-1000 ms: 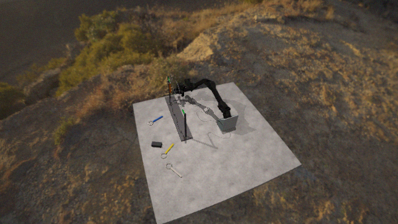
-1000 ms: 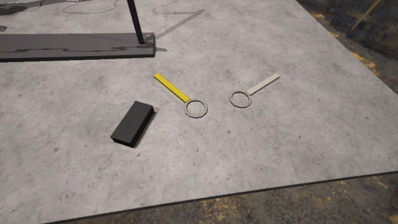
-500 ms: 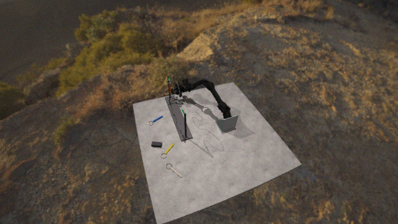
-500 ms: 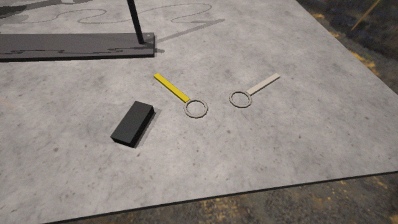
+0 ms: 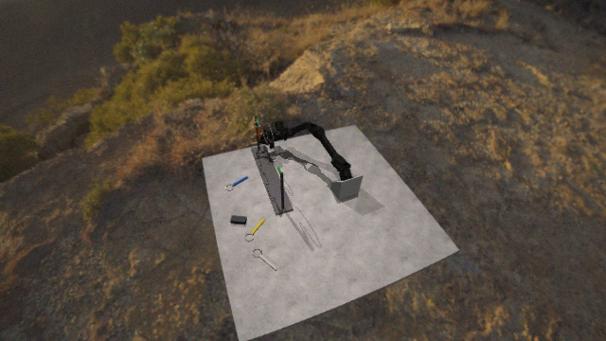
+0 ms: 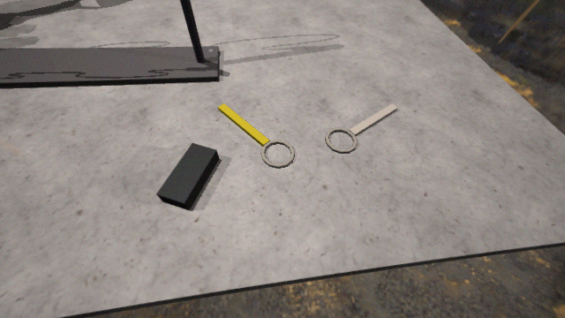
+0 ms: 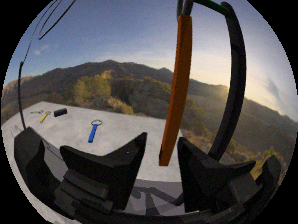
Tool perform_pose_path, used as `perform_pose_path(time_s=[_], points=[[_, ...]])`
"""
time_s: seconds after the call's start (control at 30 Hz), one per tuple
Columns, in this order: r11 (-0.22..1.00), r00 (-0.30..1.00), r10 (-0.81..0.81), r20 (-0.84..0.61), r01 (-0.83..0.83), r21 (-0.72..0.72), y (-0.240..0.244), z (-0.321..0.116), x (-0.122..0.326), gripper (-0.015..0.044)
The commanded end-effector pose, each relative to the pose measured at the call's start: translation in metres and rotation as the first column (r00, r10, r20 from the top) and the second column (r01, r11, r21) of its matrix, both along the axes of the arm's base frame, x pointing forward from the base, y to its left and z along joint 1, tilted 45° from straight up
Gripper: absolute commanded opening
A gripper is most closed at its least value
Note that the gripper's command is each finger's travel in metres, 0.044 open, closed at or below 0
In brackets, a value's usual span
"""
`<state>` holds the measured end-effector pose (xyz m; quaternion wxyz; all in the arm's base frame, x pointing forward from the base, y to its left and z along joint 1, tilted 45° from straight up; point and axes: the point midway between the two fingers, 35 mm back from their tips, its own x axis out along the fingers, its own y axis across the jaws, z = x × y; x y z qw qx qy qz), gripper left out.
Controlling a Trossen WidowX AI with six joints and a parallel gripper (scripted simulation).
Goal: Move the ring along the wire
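Observation:
The orange handle [image 5: 258,133] [image 7: 180,90] hangs from its ring [image 7: 185,8] on the green part [image 5: 257,120] [image 7: 212,6] of the wire beside the far post [image 7: 239,75]. The ring's top is cut off in the wrist view. My gripper [image 5: 269,138] [image 7: 162,139] is partly open and empty. In the wrist view the handle's lower end shows in the gap between the fingertips, with space on both sides; its exact depth is hard to tell. The other post [image 5: 282,191] [image 6: 192,31] [image 7: 21,95] has a green part [image 5: 279,170] at its top. The grey wire [image 7: 60,18] curves between them.
Both posts stand on a dark base board [image 5: 270,177] [image 6: 132,59]. Beyond it lie a blue-handled ring [image 5: 240,181] [image 7: 93,133], a black block [image 5: 239,220] [image 6: 189,174] [image 7: 60,112], a yellow-handled ring [image 5: 258,226] [image 6: 244,124] and a pale-handled ring [image 5: 268,261] [image 6: 375,119].

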<state>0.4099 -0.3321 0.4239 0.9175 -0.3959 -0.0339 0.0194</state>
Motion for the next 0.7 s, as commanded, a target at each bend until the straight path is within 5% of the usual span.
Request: perform_pose_path(time_s=[0.0, 0.67], points=[[1.0, 1.0, -0.002, 0.006, 0.002, -0.011, 0.002, 0.0036, 0.0077, 0.016], [1.0, 1.0, -0.002, 0.006, 0.002, -0.011, 0.0027, 0.0037, 0.0115, 0.016]])
